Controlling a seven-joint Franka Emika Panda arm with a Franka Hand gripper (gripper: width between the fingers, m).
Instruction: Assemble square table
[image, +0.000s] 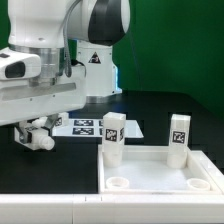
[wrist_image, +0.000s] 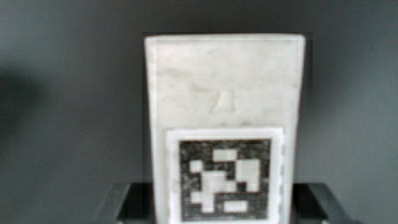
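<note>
A close look at the Franka Panda arm (image: 100, 22) in the exterior view: smooth, rounded white shells, glossy under the lights, broken by a black band (image: 84, 24) where two segments meet. Lower on the white column sits a small dark triangular mark (image: 95, 58); its wording is too small to read. Nearer the camera the arm ends in a boxy white block (image: 38, 95) with flat sides, topped by a pale grey-white housing (image: 16, 66). Beneath it, the end effector (image: 38, 136) holds a white piece, its shape soft and blurred. In the wrist view its fingers (wrist_image: 134, 206) appear only as dark, straight-edged strips.
</note>
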